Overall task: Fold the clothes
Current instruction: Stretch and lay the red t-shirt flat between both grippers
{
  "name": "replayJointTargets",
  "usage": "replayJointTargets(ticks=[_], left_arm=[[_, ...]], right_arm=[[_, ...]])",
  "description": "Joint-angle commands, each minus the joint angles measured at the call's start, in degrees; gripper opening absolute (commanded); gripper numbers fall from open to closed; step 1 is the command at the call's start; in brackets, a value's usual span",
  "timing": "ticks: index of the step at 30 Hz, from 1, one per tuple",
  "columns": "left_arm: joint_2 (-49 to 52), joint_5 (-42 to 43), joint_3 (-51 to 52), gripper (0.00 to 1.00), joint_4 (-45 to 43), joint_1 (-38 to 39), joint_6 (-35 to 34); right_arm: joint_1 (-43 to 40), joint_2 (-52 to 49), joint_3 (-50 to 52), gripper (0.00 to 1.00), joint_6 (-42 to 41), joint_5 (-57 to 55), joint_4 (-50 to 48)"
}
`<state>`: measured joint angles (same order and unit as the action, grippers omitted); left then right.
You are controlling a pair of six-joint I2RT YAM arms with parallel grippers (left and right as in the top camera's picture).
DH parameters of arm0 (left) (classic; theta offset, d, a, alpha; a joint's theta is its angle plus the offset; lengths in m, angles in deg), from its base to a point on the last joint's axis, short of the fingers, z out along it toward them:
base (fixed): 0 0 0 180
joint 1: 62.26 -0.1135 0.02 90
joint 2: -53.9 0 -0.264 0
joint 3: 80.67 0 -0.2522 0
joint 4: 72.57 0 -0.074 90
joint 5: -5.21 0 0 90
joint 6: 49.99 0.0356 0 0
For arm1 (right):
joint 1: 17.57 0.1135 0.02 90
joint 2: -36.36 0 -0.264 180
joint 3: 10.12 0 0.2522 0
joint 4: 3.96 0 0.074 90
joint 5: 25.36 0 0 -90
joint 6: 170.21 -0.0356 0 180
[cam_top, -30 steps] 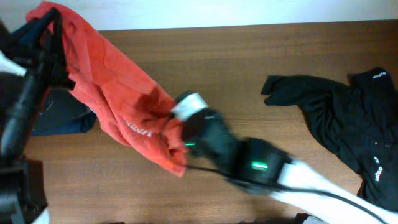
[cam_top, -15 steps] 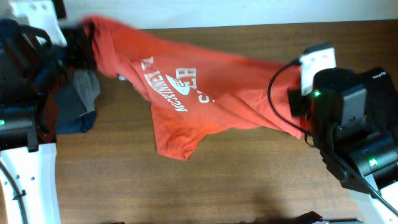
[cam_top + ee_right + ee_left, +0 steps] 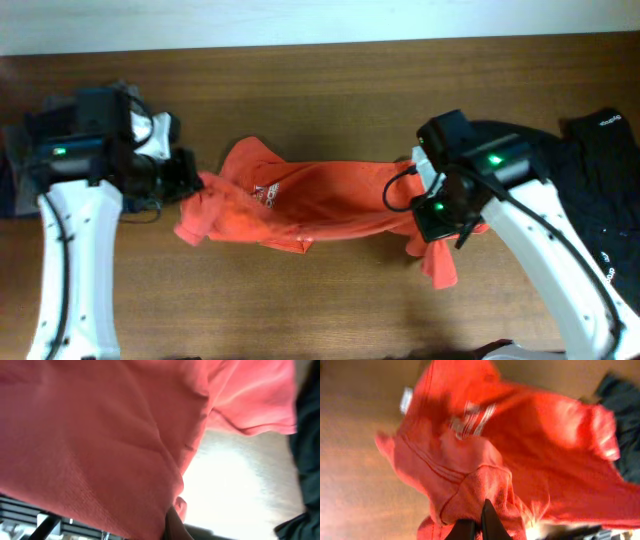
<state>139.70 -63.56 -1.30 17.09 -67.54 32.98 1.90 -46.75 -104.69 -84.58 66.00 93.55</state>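
orange-red t-shirt (image 3: 310, 200) hangs stretched between the two grippers across the middle of the overhead frame, above the brown wooden table (image 3: 330, 90). it is bunched into a long, sagging band rather than spread flat. its left end is crumpled at the left gripper (image 3: 195, 182), and its right end meets the right gripper (image 3: 422, 205), where a loose flap droops toward the lower right. some white lettering (image 3: 262, 192) shows on the left half of the cloth, too folded to read.

the left gripper is closed, pinching a thick fold of the t-shirt. in the left wrist view its dark fingertips (image 3: 481, 522) sit pressed together at the bottom edge with the knit fabric (image 3: 520, 445) gathered right over them, and the lettering (image 3: 472, 417) is blurred higher up. the right gripper is likewise clamped on the other end. in the right wrist view the red cloth (image 3: 100, 435) fills most of the frame and wraps over the dark finger (image 3: 175, 522) at the bottom, so the pinch itself is largely covered.

a black shirt (image 3: 590, 210) with small white marks lies crumpled on the table at the right edge of the overhead frame, partly under the right arm; it also appears in the upper right of the left wrist view (image 3: 620, 400) and along the right edge of the right wrist view (image 3: 307, 435). a dark blue cloth (image 3: 12, 185) peeks out at the far left edge, mostly hidden by the left arm.
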Motion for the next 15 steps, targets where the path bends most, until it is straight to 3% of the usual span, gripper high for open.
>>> replayJointTargets(ticks=[1,6,8,11,12,15], left_arm=[[0.72,-6.71,5.66,0.00,-3.06,0.24,-0.11],[0.72,-16.31,6.86,0.00,-9.97,0.24,-6.69],[0.72,-16.39,6.86,0.00,-11.32,0.24,-6.88],[0.72,-16.94,6.88,0.00,-14.73,0.24,-6.91],[0.72,-18.08,6.88,0.00,-16.63,0.26,-7.87],[0.72,-18.29,6.88,0.00,-18.27,0.26,-8.85]], right_arm=[[-0.35,-1.66,2.64,0.04,-0.48,3.26,-1.57],[-0.37,-1.77,4.15,0.07,2.27,3.13,-7.13],[-0.37,-1.77,4.15,0.18,2.67,2.60,-7.06],[-0.44,-1.79,4.17,0.32,2.58,-7.74,-7.34],[-0.83,-1.81,4.15,0.34,2.38,-12.87,-8.26],[-2.29,-1.81,4.17,0.35,1.42,-13.79,-9.20]])
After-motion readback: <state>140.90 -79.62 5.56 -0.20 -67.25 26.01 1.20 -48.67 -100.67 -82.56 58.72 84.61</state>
